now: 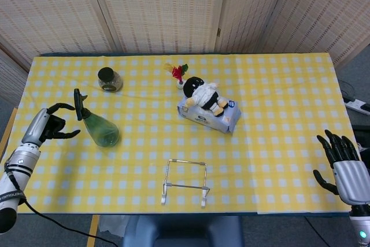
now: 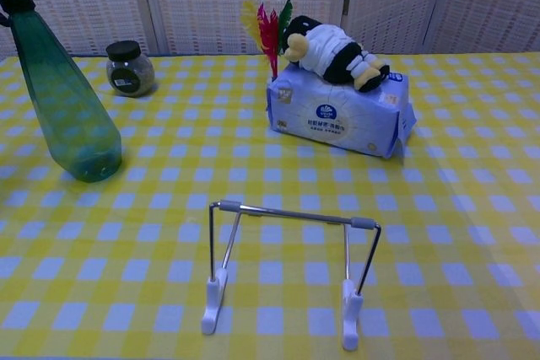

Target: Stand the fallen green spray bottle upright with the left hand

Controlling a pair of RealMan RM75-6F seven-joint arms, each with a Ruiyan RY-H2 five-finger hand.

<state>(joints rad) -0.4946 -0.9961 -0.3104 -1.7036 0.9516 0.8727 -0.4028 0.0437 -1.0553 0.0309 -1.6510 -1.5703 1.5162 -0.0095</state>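
Note:
The green spray bottle (image 1: 98, 128) stands upright on the yellow checked table, its black nozzle (image 1: 77, 96) on top; in the chest view the bottle (image 2: 69, 111) rises at the far left. My left hand (image 1: 47, 126) is a short way to the bottle's left, apart from it, fingers spread and holding nothing. My right hand (image 1: 341, 165) hangs at the table's near right corner, fingers apart and empty. Only a fingertip of my left hand shows in the chest view.
A dark-lidded jar (image 1: 109, 79) stands behind the bottle. A tissue pack (image 1: 210, 114) with a plush toy (image 1: 203, 93) lies mid-table, a feather ornament (image 1: 178, 74) behind it. A wire stand (image 1: 185, 183) sits near the front edge.

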